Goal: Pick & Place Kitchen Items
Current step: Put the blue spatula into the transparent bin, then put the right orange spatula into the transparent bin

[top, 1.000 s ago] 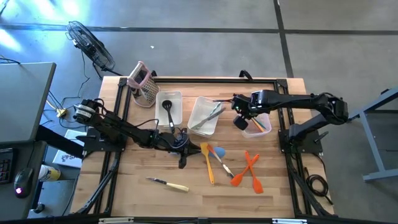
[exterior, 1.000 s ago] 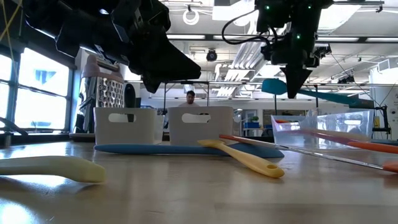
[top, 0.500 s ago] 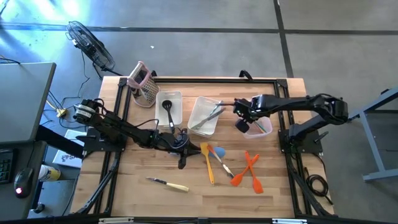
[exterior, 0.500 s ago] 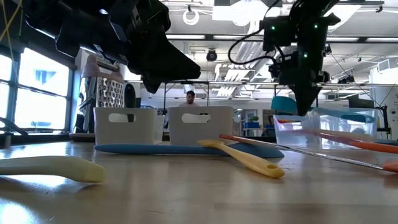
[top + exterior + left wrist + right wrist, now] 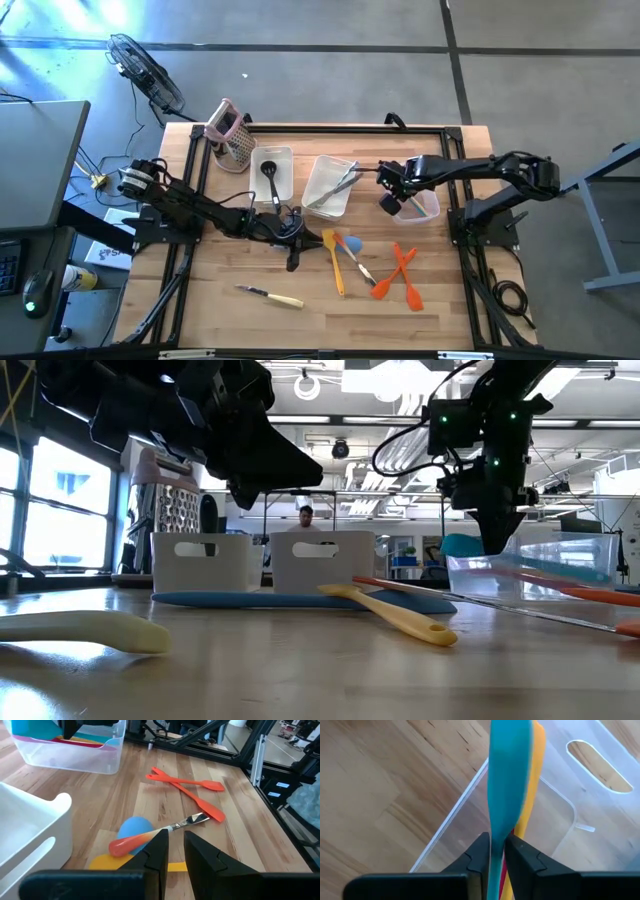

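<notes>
1. Progress, as I judge it: roughly half done. Two white bins and one clear bin already hold utensils; six or so pieces lie loose on the counter (image 5: 200, 310).
2. Left bin (image 5: 273, 172), at about 11 o'clock from the counter's middle: a black ladle (image 5: 270, 180).
3. Middle bin (image 5: 329, 186), at about 12 o'clock: metal tongs (image 5: 338, 186) lying across it.
4. Right bin (image 5: 428, 206), at about 2 o'clock: a yellow and a red utensil, only partly seen, and a teal spatula (image 5: 506, 785) going in.
5. The right gripper (image 5: 392, 198) is at this bin's edge. The wrist view shows the teal spatula between its jaws; whether they clamp it or are letting go I cannot tell.
6. Left to do: two orange spatulas (image 5: 403, 272) crossed at 4 o'clock, a blue spatula (image 5: 352, 245) and a yellow spatula (image 5: 333, 258) near the centre, a red-handled knife (image 5: 155, 832) across the blue one, and a cream-handled knife (image 5: 270, 296) at 7 o'clock.
7. The left gripper (image 5: 291, 243) hovers just beside the yellow spatula, jaws narrowly apart, holding nothing.
</notes>
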